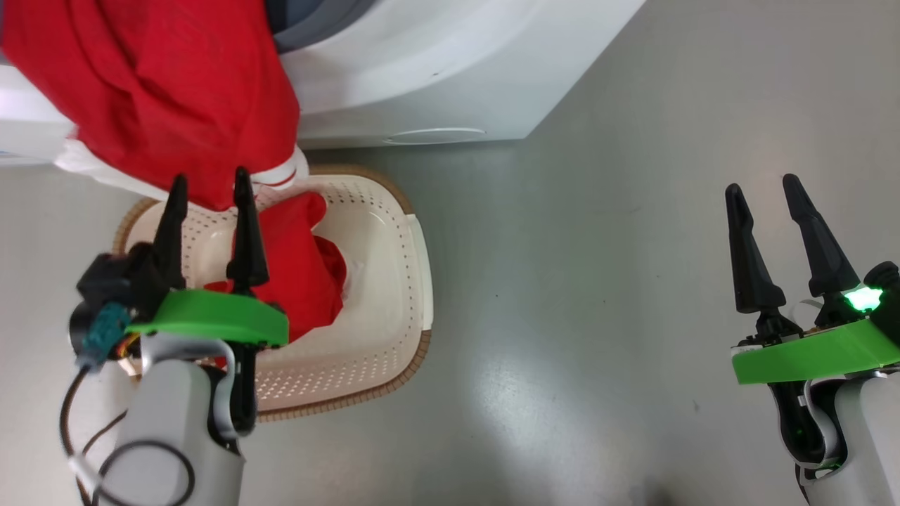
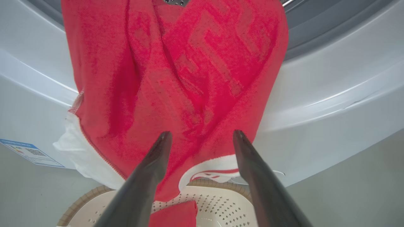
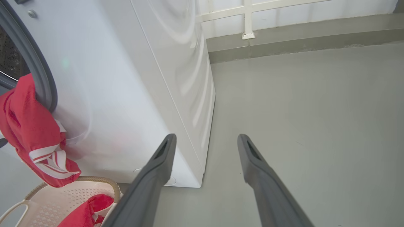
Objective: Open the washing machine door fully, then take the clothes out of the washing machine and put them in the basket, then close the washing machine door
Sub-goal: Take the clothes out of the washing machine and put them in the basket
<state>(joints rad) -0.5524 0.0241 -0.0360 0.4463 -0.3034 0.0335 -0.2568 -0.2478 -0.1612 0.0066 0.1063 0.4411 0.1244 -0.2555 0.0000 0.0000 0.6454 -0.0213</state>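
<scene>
Left pincer [image 1: 209, 186] and right pincer [image 1: 763, 186] both spread wide.

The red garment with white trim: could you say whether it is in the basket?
Out: the garment hangs from the washing machine opening, above the basket.

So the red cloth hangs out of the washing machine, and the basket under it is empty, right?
Not quite. The red cloth hangs out of the washing machine, but the basket under it is not empty: some red fabric lies inside it. The head view shows this.
</scene>
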